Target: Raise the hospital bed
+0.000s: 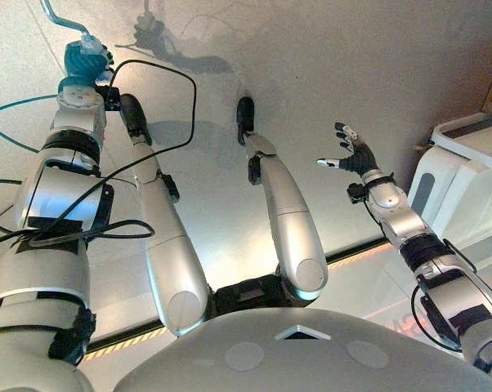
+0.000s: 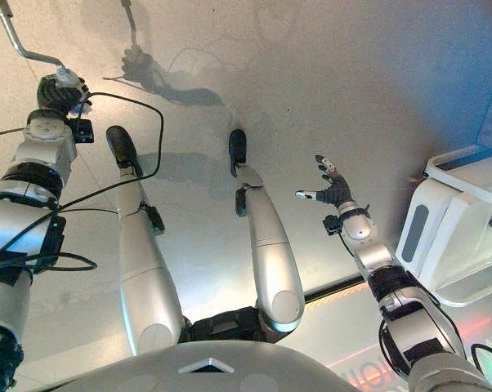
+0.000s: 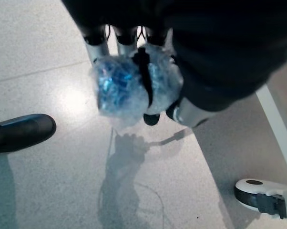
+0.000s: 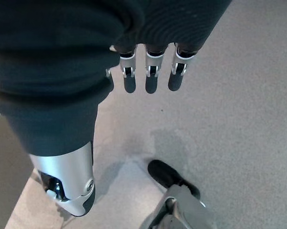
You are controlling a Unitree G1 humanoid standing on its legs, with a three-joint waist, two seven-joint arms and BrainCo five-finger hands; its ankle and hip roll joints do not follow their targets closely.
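A silver bent crank rod [image 1: 62,18] sticks out at the far left above the floor. Its grip is wrapped in crinkled blue-clear plastic [image 3: 119,86]. My left hand [image 1: 87,59] is stretched out to it, and in the left wrist view its fingers [image 3: 99,44] curl round the wrapped grip. My right hand [image 1: 356,157] hangs in the air over the floor at the right, apart from everything. It is open, with its fingers [image 4: 150,76] straight and spread and nothing in it.
A white plastic unit with a grey inset [image 1: 467,175] stands at the right edge, close to my right arm. A white frame leg [image 3: 277,114] and a caster wheel [image 3: 262,196] show beside the crank. Grey floor [image 2: 328,73] lies ahead.
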